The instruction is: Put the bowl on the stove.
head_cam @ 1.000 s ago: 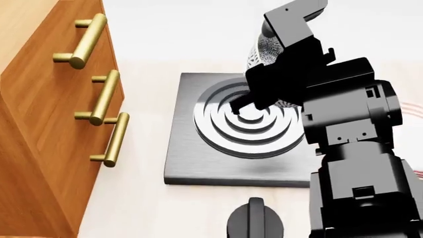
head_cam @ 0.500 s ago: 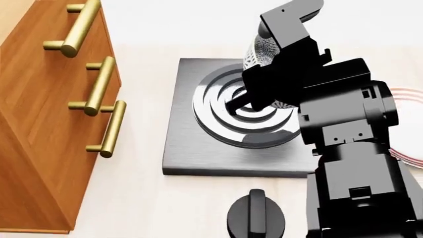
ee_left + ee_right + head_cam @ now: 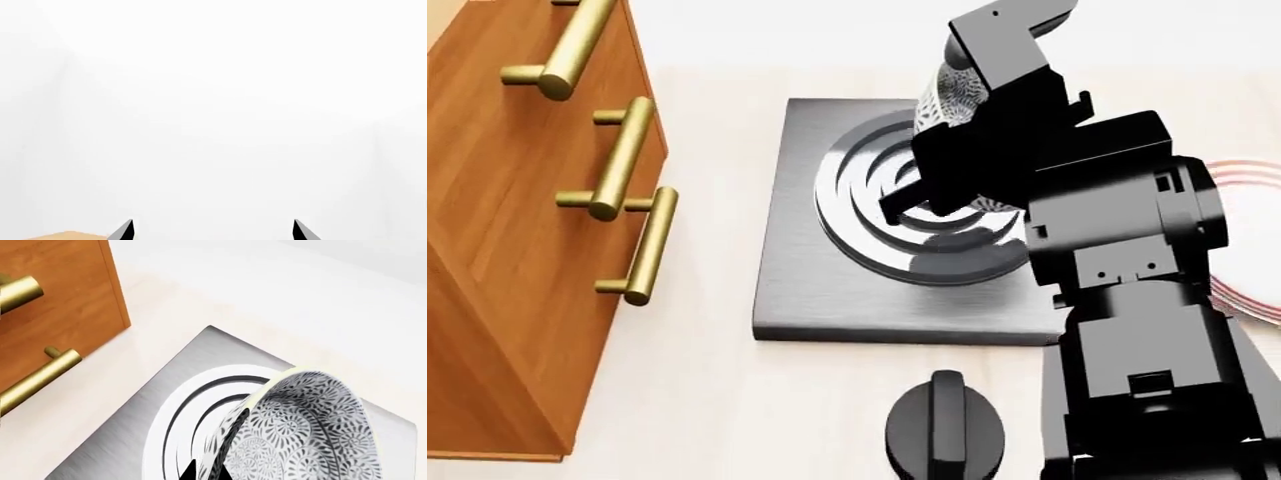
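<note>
While our right pincer (image 3: 205, 473) stays clenched on the small grey-blue floral ceramic bowl (image 3: 303, 437), it has drifted over the square dark grey metal stove (image 3: 827, 290). Our left pincer (image 3: 210, 231) hangs released, so lowering comes next.

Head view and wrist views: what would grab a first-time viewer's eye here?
The bulky black right arm fills the head view's right side, its right gripper pinching the wall of the patterned bowl above the ringed burner of the stove. Left of the stove stands a wooden cabinet with brass handles; a black knob lies nearer the robot.
</note>
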Tool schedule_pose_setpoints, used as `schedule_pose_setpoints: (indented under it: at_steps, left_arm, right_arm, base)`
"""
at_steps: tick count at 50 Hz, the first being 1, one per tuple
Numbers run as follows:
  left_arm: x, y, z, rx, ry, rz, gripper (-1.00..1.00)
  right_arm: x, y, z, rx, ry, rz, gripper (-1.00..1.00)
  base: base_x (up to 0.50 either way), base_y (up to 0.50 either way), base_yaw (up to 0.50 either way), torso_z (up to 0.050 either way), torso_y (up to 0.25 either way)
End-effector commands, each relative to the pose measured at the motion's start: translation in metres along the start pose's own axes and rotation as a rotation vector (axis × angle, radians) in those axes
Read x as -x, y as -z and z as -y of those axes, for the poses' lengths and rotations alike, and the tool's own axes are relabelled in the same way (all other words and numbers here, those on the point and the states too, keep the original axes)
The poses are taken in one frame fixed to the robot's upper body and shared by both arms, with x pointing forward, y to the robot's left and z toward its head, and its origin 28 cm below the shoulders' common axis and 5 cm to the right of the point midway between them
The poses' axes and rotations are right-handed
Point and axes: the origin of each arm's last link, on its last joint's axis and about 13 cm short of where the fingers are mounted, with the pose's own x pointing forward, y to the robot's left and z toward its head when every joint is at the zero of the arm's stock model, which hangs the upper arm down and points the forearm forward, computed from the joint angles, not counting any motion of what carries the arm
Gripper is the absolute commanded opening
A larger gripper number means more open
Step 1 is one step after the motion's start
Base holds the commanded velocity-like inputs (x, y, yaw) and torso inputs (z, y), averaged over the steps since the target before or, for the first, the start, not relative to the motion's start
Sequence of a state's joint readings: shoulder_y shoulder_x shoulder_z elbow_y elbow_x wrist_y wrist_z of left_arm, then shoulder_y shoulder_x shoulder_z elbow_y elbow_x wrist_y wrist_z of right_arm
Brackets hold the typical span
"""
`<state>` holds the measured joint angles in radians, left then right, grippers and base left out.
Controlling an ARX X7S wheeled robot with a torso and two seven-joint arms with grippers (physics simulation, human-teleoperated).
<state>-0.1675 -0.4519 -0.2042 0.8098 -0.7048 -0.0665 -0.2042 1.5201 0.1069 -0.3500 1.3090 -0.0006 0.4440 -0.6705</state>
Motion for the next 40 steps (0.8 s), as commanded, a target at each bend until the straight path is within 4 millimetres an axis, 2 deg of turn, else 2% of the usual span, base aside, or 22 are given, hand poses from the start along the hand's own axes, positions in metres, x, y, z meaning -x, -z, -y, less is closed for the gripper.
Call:
schedule_pose_setpoints:
  at_steps: [1,40]
  left_arm:
    - [0.0009,0.0005,0.0009,0.0,0.011,-0.002,1.0]
    - [0.0002,0.0012,-0.0009,0.005,-0.01,0.001,1.0]
  right_arm:
    - [0.0003,-0.0026,-0.0001,-0.001,-0.002,0.014,-1.0]
    - [0.0003,-0.0026,-0.0001,-0.001,-0.002,0.014,-1.0]
  base:
    - [0.0,0.0,0.0,0.0,-0.207]
    - [0.0,0.0,0.0,0.0,-0.014]
